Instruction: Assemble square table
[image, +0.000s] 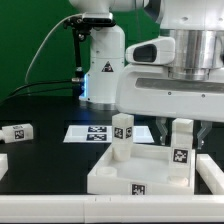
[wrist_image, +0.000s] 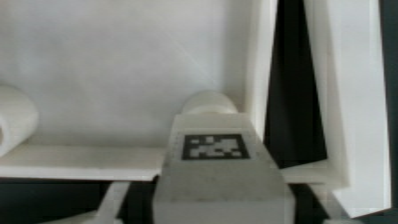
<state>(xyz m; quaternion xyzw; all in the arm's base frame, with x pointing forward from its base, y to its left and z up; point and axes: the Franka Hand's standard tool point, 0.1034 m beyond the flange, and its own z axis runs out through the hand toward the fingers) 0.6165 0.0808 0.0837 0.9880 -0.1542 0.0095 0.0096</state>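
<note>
The white square tabletop (image: 135, 172) lies upside down at the front, rim up. One tagged white leg (image: 122, 135) stands upright at its far left corner. A second tagged leg (image: 181, 142) stands upright at the near right corner. My gripper (image: 182, 130) straddles this second leg, with one finger on each side closed on the leg, so it is gripping it. In the wrist view the leg (wrist_image: 217, 145) rises between my fingers (wrist_image: 118, 200) over the tabletop's inner floor (wrist_image: 125, 70). A third leg (image: 15, 132) lies loose at the exterior view's left.
The marker board (image: 95, 132) lies flat behind the tabletop. The arm's base (image: 102, 65) stands at the back. A white part (image: 211, 175) sits at the exterior view's right edge, and another shows at the left edge (image: 3, 163).
</note>
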